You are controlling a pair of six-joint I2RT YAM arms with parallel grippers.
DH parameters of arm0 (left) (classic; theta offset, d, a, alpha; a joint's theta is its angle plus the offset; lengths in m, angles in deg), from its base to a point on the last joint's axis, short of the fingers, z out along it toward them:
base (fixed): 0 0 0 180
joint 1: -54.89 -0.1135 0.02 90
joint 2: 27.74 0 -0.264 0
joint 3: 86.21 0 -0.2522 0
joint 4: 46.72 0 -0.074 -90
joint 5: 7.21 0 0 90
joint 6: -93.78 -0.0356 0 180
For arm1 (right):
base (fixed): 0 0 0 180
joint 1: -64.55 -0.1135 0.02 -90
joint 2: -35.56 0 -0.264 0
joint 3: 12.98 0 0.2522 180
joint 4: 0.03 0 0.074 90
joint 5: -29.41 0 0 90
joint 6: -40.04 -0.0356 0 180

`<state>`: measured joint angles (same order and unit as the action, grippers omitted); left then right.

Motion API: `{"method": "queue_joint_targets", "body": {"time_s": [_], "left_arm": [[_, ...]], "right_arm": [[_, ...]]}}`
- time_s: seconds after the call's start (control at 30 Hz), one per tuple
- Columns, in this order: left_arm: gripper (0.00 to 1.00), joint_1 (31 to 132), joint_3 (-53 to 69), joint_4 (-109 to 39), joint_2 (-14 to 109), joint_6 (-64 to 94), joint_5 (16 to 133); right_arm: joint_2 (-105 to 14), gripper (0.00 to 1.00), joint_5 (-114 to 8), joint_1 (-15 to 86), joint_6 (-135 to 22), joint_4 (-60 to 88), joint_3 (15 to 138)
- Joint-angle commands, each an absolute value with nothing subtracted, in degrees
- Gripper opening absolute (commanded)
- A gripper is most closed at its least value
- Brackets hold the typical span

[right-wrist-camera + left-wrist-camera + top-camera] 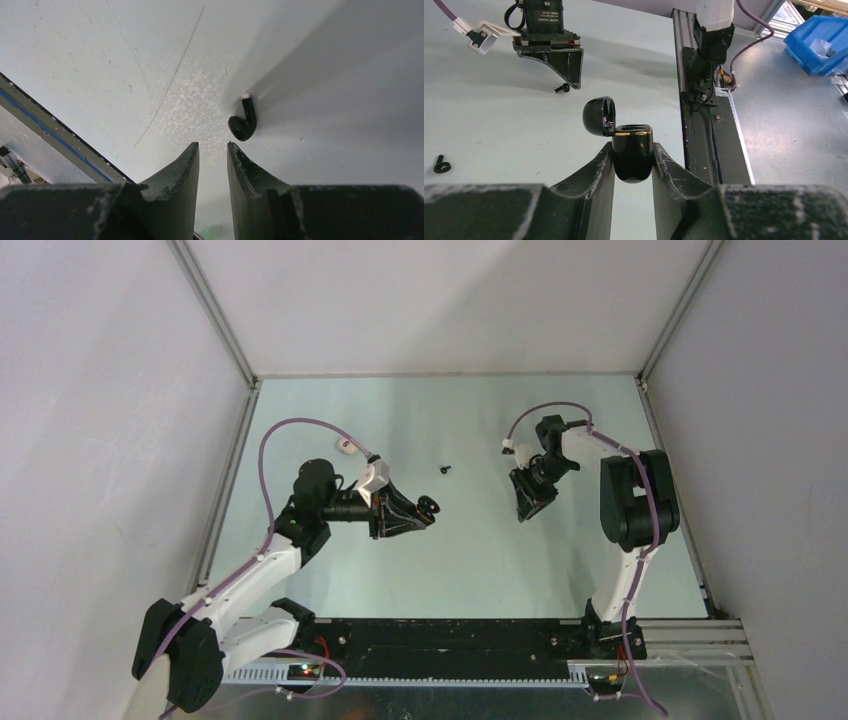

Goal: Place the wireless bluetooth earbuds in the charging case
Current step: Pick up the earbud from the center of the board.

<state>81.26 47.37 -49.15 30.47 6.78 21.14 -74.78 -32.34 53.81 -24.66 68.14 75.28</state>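
The pale table takes up most of the view, with both arms reaching out over it from the near edge.

The left gripper pinches the charging case by its two flat sides. The case sits upright between the pads, and its lid is flipped open to one side. It's a glossy black pebble with a gold rim. I'd guess it is hard and slick, so a grip low on the body like this one looks sensible, since the mouth stays free.

The right gripper hangs close above the table. Its jaws are parted only a little, and nothing is between them.

Just beyond its fingertips lies a black earbud on its side, apart from the pads, with its stem pointing away from them. A second black earbud lies near the left gripper, off to one side of it.

These buds look nearly weightless, rigid and shiny. To my eye, one could skate off or flip if a pad catches it unevenly. The rounded head offers little purchase, so the straight stem, or a pinch across the stem where it meets the head, seems the better place to hold. I'd also expect the jaws to need more spread before they close around it.
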Motion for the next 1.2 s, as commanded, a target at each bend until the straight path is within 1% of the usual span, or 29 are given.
{"method": "queue_joint_targets", "body": {"time_s": [0.0,0.33,0.53,0.73,1.17], "left_arm": [[0.00,81.9,46.8,-50.3,30.0,6.8,21.3],[0.00,82.1,46.4,-50.0,30.2,6.8,21.4],[0.00,82.2,46.3,-50.0,30.5,6.7,21.4],[0.00,82.2,46.3,-49.7,30.6,6.4,21.4],[0.00,82.3,46.4,-49.1,30.1,5.7,21.3]], "right_arm": [[-74.9,0.32,-35.3,54.0,-25.1,67.8,75.1],[-74.5,0.34,-37.3,54.3,-26.7,65.2,74.6],[-74.5,0.41,-39.0,54.0,-28.6,63.1,74.1],[-74.6,0.42,-40.2,53.7,-31.0,61.4,73.8],[-73.6,0.42,-52.0,50.5,-31.2,58.0,72.5]]}}
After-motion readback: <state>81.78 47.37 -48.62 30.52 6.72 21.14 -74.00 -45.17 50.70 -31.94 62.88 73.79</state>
